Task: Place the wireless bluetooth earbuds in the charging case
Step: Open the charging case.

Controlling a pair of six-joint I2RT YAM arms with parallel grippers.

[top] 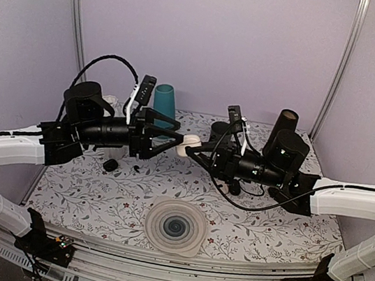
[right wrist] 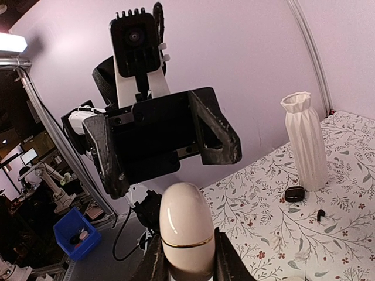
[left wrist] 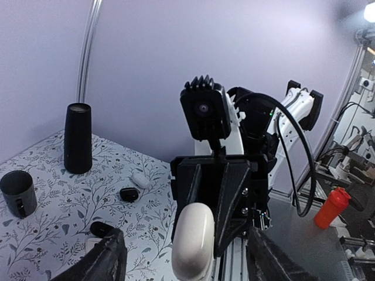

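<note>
The white glossy charging case (top: pixel 188 144) is held in the air between the two arms, lid shut. My right gripper (top: pixel 197 150) is shut on its lower half; in the right wrist view its fingers (right wrist: pixel 153 260) pinch the case (right wrist: pixel 186 219) below a thin gold seam. My left gripper (top: pixel 179 134) is open, its jaws wide on either side of the case's free end without touching it. In the left wrist view the case (left wrist: pixel 193 237) stands between my spread fingers (left wrist: pixel 102 257). A small black earbud (right wrist: pixel 320 215) lies on the table; it also shows in the top view (top: pixel 137 168).
On the floral table: a teal cup (top: pixel 164 102), a black tall vase (top: pixel 283 126), a white ribbed vase (right wrist: pixel 304 140), a dark mug (left wrist: pixel 17 193), black oval cases (left wrist: pixel 129 194) (top: pixel 110 165), a small white object (left wrist: pixel 139 180), and a flat ringed disc (top: pixel 174 227) near the front.
</note>
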